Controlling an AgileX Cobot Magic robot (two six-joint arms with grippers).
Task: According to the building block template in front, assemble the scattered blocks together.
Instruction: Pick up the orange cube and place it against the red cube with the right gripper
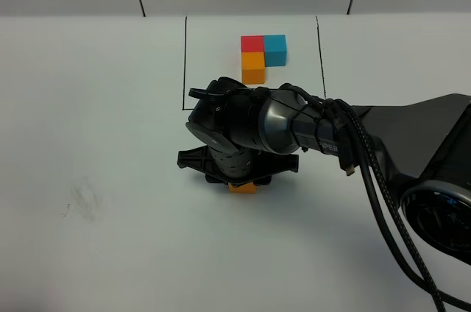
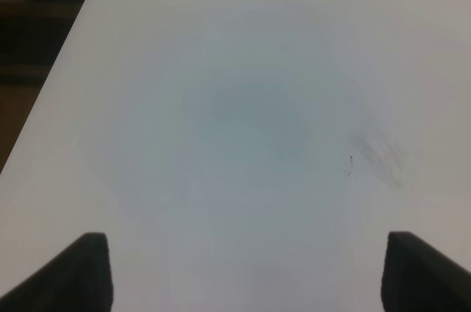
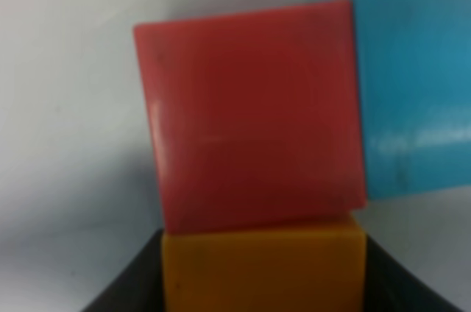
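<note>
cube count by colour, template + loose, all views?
Red: 2, template red cube and loose red cube
Blue: 2, template blue cube and loose blue cube
Orange: 2, template orange cube and loose orange cube
Total: 6

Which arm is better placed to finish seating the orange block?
Right. Its fingers flank the orange block, which sits against the red block beside the blue block. The left gripper hangs open over bare table.
</note>
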